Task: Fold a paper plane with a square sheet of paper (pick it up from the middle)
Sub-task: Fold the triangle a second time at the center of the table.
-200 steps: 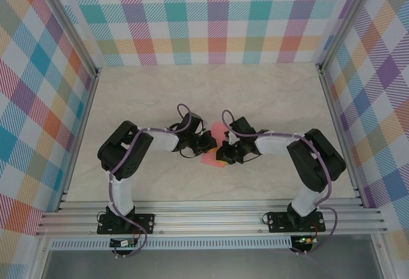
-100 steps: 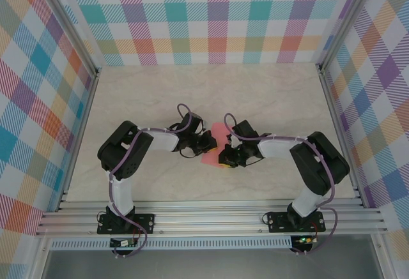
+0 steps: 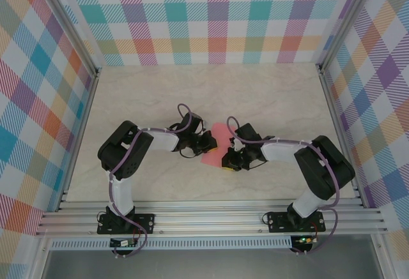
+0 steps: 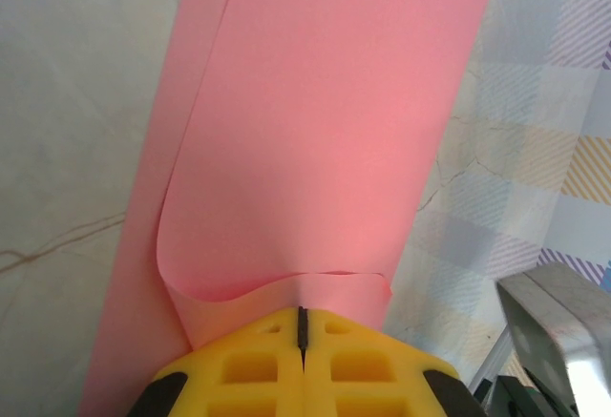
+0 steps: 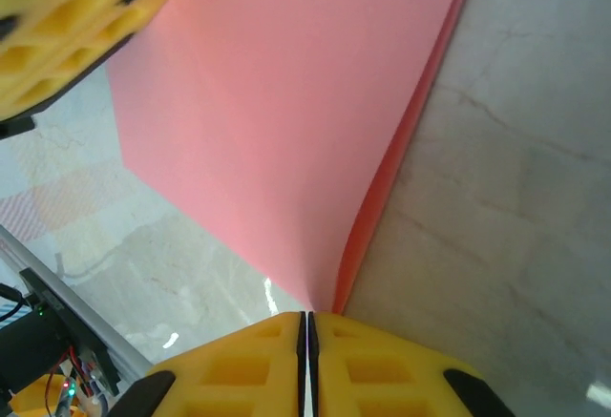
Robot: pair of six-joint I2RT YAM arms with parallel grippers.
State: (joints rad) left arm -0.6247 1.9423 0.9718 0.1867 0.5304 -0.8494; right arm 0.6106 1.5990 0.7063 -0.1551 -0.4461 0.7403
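Note:
The square sheet of paper (image 3: 209,159) is salmon pink and lies folded over on itself in the middle of the table, between both grippers. In the left wrist view the sheet of paper (image 4: 315,131) shows two layers, the upper one curling up at my left gripper (image 4: 302,318), whose yellow jaws are shut on its near edge. My right gripper (image 5: 307,322) is slightly open at the paper (image 5: 286,121) where its folded edge narrows to a point. From above, the left gripper (image 3: 209,142) holds the sheet's left side and the right gripper (image 3: 227,161) is at its near right side.
The pale marble-patterned table (image 3: 268,100) is walled by checked panels on three sides, with aluminium rails (image 3: 211,218) along the near edge. The left gripper's yellow finger (image 5: 57,35) shows at the top left of the right wrist view, close over the paper.
The right arm has drawn its gripper slightly right and toward the near edge, still slightly open at the paper. The left arm has stayed put.

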